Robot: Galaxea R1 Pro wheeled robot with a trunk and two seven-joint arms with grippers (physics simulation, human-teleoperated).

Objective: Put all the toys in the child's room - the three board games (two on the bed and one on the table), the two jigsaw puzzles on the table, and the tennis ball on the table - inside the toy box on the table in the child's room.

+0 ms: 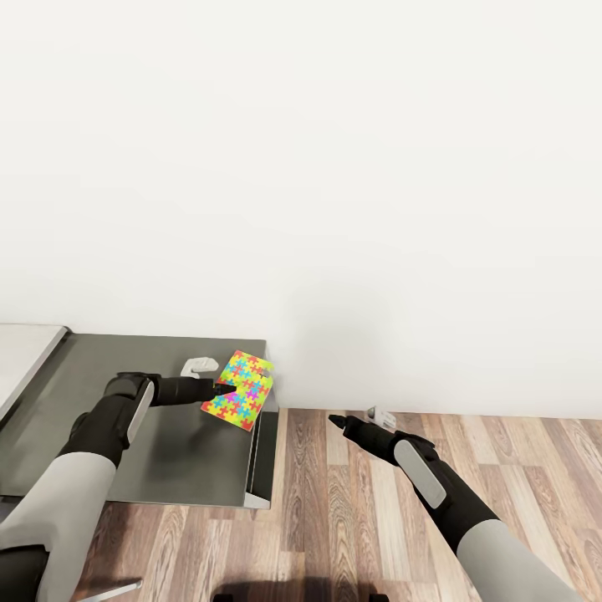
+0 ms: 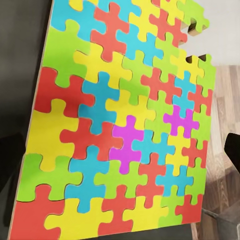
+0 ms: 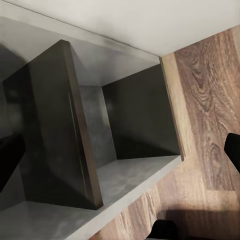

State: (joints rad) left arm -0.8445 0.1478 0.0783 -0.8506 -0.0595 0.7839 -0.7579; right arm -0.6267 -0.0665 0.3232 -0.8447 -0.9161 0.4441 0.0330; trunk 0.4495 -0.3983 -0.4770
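A jigsaw puzzle of bright yellow, red, green and blue pieces hangs tilted over the right end of a dark grey cabinet. My left gripper is open over the puzzle. In the left wrist view the puzzle spreads wide, with one edge piece absent. My right gripper is held out over the wood floor, open and holding nothing; one of its fingertips sits at the edge of the right wrist view. A sliver of the pale table shows at far left. The toy box, board games, tennis ball and bed are out of view.
The dark grey cabinet stands low against a white wall. Its open shelf compartments with an upright divider face the right wrist camera. Wood floor stretches to the right of the cabinet.
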